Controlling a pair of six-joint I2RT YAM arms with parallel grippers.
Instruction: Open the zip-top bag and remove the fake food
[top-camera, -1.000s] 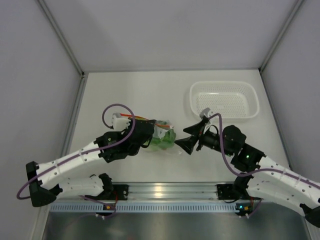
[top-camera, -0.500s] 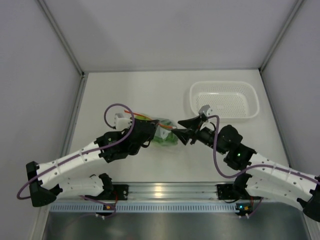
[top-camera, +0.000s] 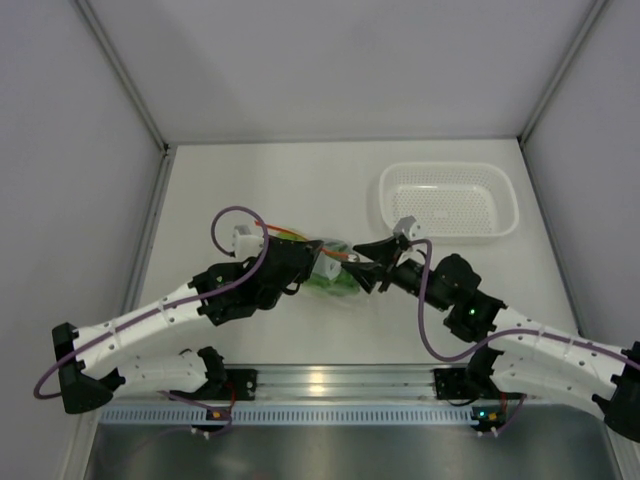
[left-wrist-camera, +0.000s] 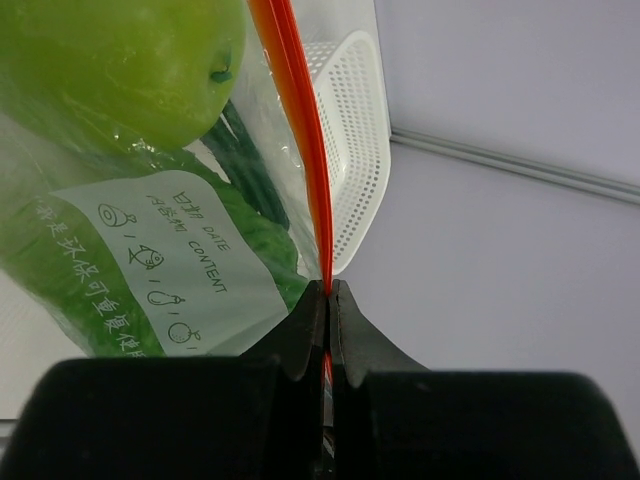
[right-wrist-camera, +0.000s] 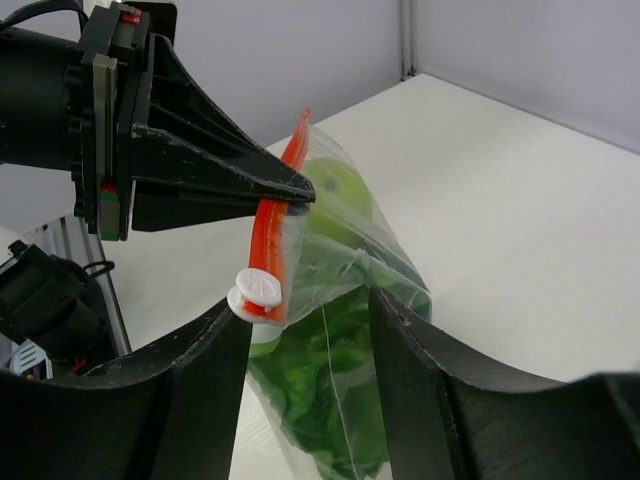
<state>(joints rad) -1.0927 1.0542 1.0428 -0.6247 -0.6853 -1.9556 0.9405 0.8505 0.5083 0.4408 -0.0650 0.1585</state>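
left end effector (left-wrist-camera: 328, 292) is clamped tight on the red zip strip (left-wrist-camera: 300, 130) of the bag (top-camera: 335, 278), which hangs over the table (top-camera: 250, 190), green fruit (left-wrist-camera: 130, 60) inside. right end effector (right-wrist-camera: 305, 305) is half-wide, jaws either side of the bag's top.

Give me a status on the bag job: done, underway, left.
Done: left tool pinches the zip-top bag by its orange strip, holding it up. Underway: right tool, open, straddles the bag beside the white slider. Left: unzip, then remove the fake food, all inside.
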